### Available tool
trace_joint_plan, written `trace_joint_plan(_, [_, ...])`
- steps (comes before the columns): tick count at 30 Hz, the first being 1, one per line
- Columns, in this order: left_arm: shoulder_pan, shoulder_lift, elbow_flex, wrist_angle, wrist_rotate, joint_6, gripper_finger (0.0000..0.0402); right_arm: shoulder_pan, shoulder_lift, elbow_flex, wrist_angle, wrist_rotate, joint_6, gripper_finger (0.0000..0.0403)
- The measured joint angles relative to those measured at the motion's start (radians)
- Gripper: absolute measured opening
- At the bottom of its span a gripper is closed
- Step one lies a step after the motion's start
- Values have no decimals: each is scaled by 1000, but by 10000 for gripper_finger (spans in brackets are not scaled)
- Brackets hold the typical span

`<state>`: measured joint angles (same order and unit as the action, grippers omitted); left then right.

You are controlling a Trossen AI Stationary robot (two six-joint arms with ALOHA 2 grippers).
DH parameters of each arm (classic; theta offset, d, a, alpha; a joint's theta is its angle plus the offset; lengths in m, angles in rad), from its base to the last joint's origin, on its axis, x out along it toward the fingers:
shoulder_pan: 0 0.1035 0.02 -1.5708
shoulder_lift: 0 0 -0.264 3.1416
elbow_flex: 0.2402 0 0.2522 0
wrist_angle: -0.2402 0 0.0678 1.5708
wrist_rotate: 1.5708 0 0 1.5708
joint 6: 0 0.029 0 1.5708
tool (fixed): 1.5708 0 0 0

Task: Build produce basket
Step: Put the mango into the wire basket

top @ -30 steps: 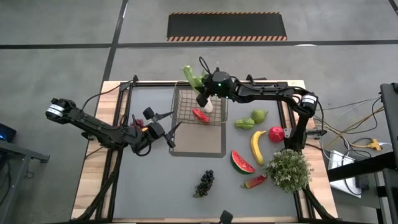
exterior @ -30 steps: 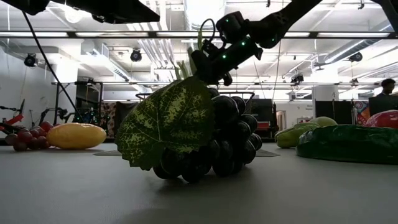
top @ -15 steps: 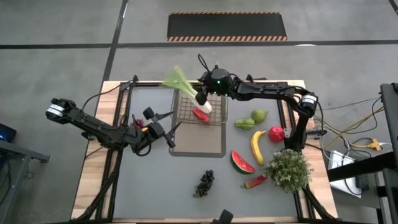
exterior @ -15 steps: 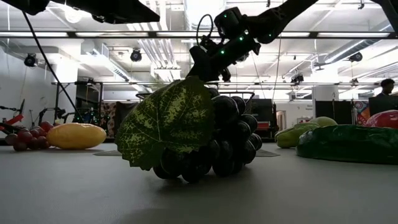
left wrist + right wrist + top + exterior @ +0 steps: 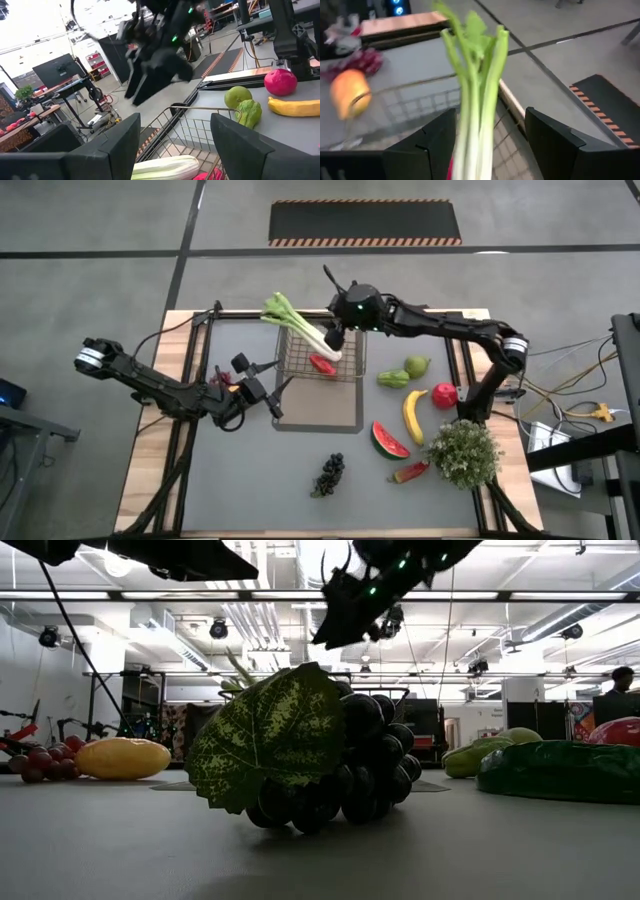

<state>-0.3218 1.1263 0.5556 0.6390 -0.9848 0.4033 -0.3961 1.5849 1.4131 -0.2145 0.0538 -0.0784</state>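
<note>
The pale-green leek (image 5: 305,328) lies slantwise over the wire basket (image 5: 360,352). Its white end (image 5: 165,167) is down inside the basket and its leaves (image 5: 280,308) stick out past the far left corner. My right gripper (image 5: 338,332) hovers just above it, open. In the right wrist view the leek (image 5: 480,100) runs between the fingers of my right gripper (image 5: 490,112) without touching them. A red pepper (image 5: 322,364) lies in the basket. My left gripper (image 5: 277,396) waits open by the basket's near left corner, facing the basket's rim (image 5: 200,107).
Right of the basket lie a pear (image 5: 417,365), a green vegetable (image 5: 393,379), an apple (image 5: 445,395), a banana (image 5: 413,416), a watermelon slice (image 5: 389,440) and a red pepper (image 5: 410,472), beside the bushy plant (image 5: 463,452). Dark grapes (image 5: 330,473) lie near the front. A grey mat (image 5: 320,408) lies under the basket.
My right gripper swung the leek from near upright, leaves tipping toward the table's left, down into the basket. It then let go and rose. The leek now lies across the basket with its leaves over the far left corner. My left arm stayed still.
</note>
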Motion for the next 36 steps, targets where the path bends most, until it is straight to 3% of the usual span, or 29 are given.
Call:
trace_joint_plan(7, [0, 0, 0, 2, 0, -7, 224, 111, -200, -94, -120, -1, -43, 219])
trace_joint_plan(16, [0, 0, 0, -1, 0, -96, 224, 286, -440, -340, -67, -2, -92, 219])
trace_joint_plan(26, [0, 82, 0, 6, 5, -205, 224, 344, -604, -668, 237, -10, -142, 219])
trace_joint_plan(36, [0, 177, 3, 8, 6, -370, 224, 344, -620, -923, 660, -11, -182, 219])
